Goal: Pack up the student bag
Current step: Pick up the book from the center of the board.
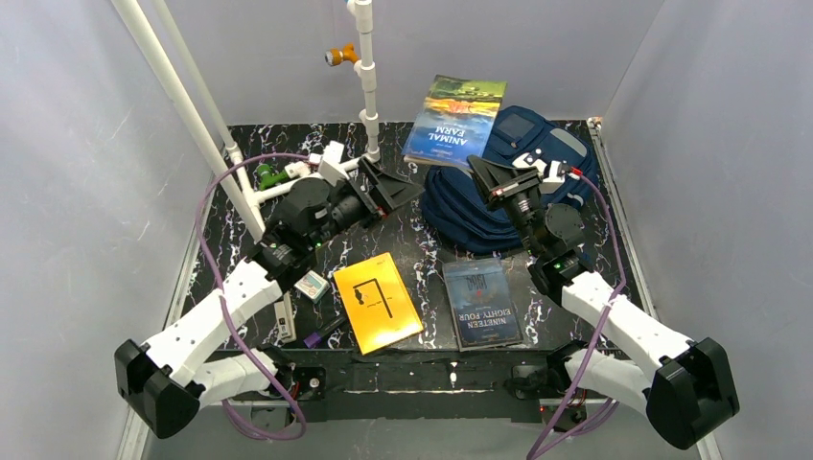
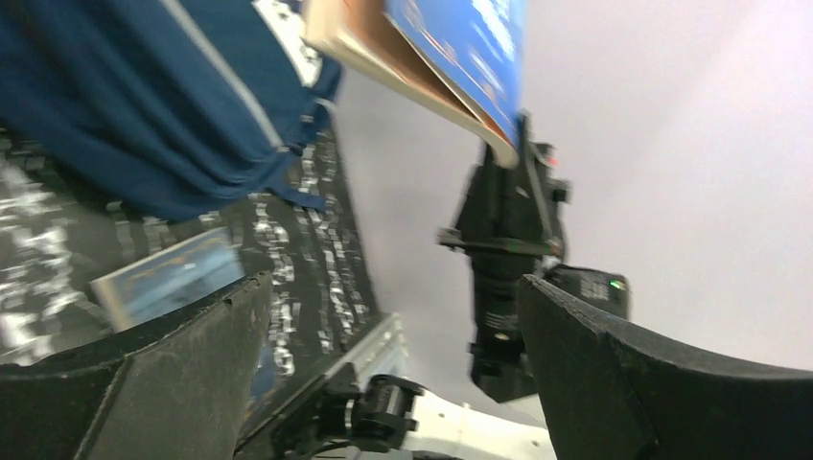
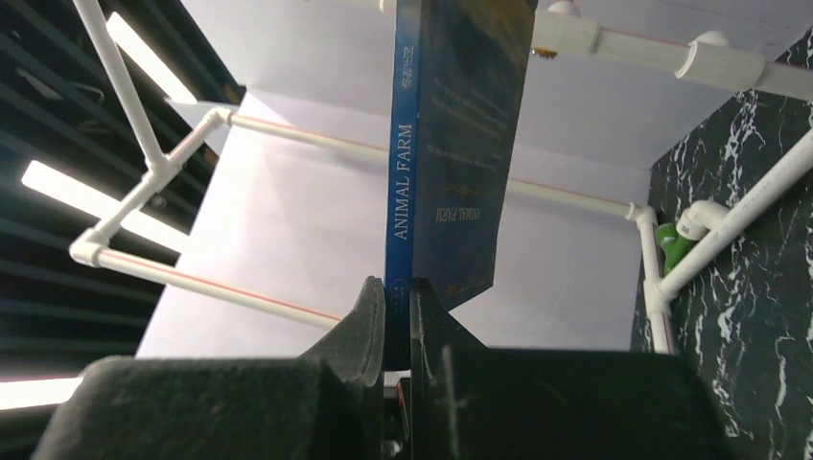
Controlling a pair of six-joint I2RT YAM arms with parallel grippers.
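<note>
**Right jaws pinched on Animal Farm [image 1: 455,120], left jaws wide and empty**

Jaws first. On the right arm [image 1: 614,321] we have them closed down thin on the lower edge of the paperback, close to its spine. The book stands up out of them, raised off the counter [image 1: 422,249] and leaning over the far side of the student bag [image 1: 470,216]. On the left arm [image 1: 220,307] the jaws are spread as wide as they go with nothing between them. They hover mid-counter, facing the bag and the book.

The bag lies slumped at the far right of the counter, close to the back wall, with its navy folds bunched toward us. We cannot tell from these views where its mouth is or how far it gapes.

We judge the step in hand to be feeding this book into the bag. Our hold is a narrow pinch at one edge of a tall book, so a quick swing would likely let it pivot; we should move slowly and lead with the spine. The soft fabric will probably fold under the book's edge. We would therefore bring the left jaws to the lip of the opening and lift it before the right arm lowers. We should let go only once most of the book is inside.

A yellow book [image 1: 377,302] and Nineteen Eighty Four [image 1: 482,304] lie flat near our bases, the latter right by the bag's near edge.
</note>
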